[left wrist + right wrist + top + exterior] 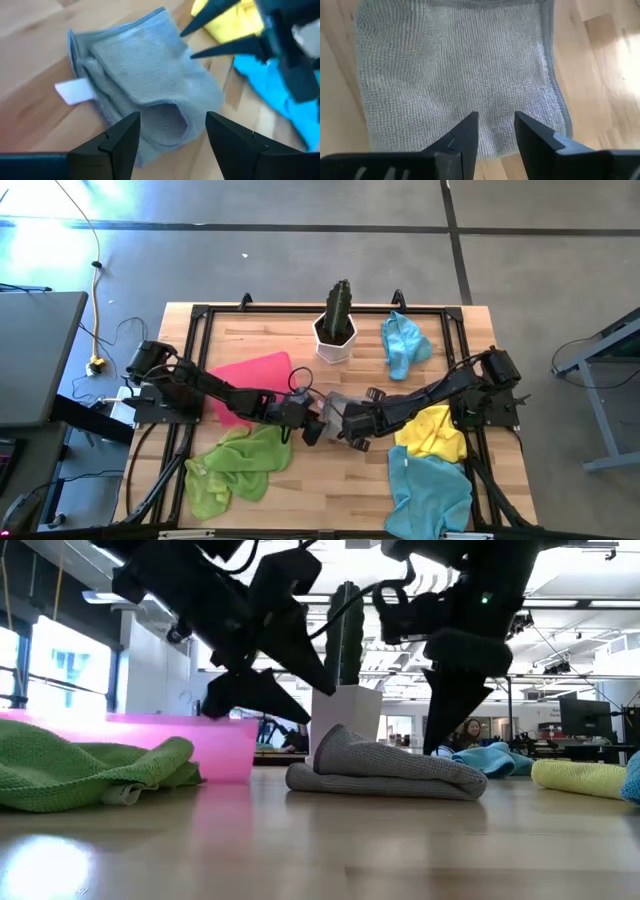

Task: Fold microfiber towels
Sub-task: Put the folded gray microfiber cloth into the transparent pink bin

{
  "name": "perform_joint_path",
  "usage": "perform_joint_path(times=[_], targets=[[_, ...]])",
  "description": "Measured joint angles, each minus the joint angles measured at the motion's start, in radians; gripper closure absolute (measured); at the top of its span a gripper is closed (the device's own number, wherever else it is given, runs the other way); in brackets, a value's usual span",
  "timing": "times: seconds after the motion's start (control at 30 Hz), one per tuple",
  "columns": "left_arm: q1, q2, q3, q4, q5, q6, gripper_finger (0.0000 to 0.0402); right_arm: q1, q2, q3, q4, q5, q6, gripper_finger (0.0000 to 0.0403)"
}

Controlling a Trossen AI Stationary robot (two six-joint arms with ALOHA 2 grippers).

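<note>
Both grippers, left (172,132) and right (495,131), gape above the half-hidden grey towel (395,768).

You see a grey floor (300,260) with dark lines around the wooden table (300,490). A yellow cable (97,300) lies on it. Behind the table, bright windows (60,670) glow and ceiling lights (570,605) shine.

We see a grey towel (390,772) folded flat just in front of the cactus pot (334,340), green towels (238,468) crumpled to its left, yellow (435,433) and blue (430,492) ones heaped right.
</note>
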Motion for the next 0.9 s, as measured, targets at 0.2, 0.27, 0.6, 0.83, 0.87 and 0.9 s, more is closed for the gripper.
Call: perform_joint_path(times=[0.2, 0.27, 0.6, 0.83, 0.87, 0.9], targets=[[-0.002, -0.029, 0.06, -0.11, 0.057, 0.07, 0.0185, 0.013, -0.052, 0.002, -0.124, 0.011, 0.038, 0.0282], [-0.011, -0.04, 0.081, -0.121, 0.056, 0.078, 0.0184, 0.018, -0.08, 0.002, -0.204, 0.031, 0.059, 0.0282], [-0.053, 0.007, 0.143, -0.024, -0.01, 0.079, 0.0184, 0.043, -0.228, -0.215, 0.071, 0.144, 0.055, 0.0282], [-0.056, 0.049, 0.155, 0.016, -0.012, 0.053, 0.0185, 0.042, -0.258, -0.49, 0.763, 0.108, 0.018, 0.0282], [-0.059, 0.054, 0.155, 0.017, -0.007, 0.04, 0.0185, 0.042, -0.258, -0.526, 0.847, 0.107, 0.044, 0.0282], [-0.06, 0.058, 0.157, 0.017, 0.004, 0.031, 0.0184, 0.043, -0.254, -0.558, 0.917, 0.107, 0.067, 0.0282]])
